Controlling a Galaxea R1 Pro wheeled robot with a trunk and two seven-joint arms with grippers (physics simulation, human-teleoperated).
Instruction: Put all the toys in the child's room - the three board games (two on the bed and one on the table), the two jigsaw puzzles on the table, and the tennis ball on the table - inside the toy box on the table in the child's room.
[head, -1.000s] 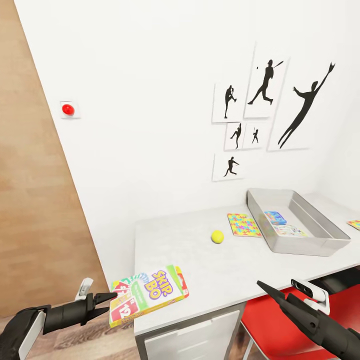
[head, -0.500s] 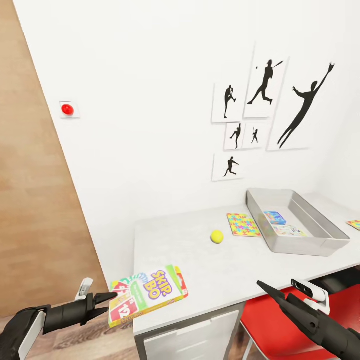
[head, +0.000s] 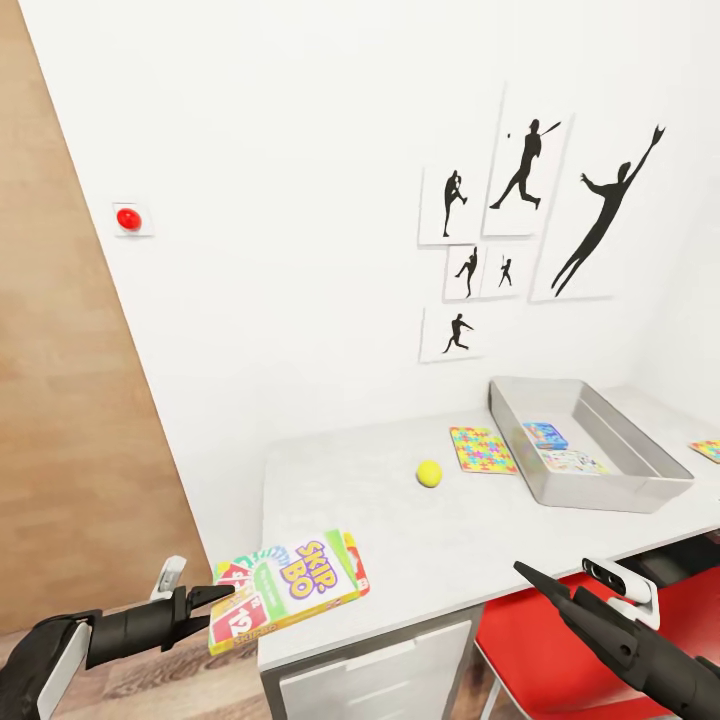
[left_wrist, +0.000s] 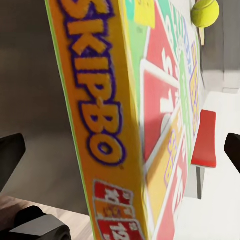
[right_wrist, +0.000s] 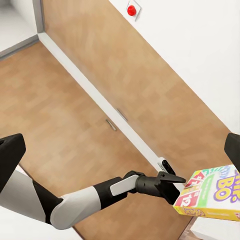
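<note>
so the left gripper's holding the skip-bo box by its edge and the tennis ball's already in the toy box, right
Not quite. The left gripper is open around the edge of the Skip-Bo box, not holding it yet, and the tennis ball is not in the toy box. The head view shows it lying on the table, beside a jigsaw puzzle.

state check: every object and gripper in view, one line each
Left gripper: open and empty, around the edge of Skip-Bo board game, which juts past the table edge.
Right gripper: empty; open or shut unclear.
Toy box: two board games inside.
Tennis ball: on table.
Jigsaw puzzle: flat on table, beside box.
</note>
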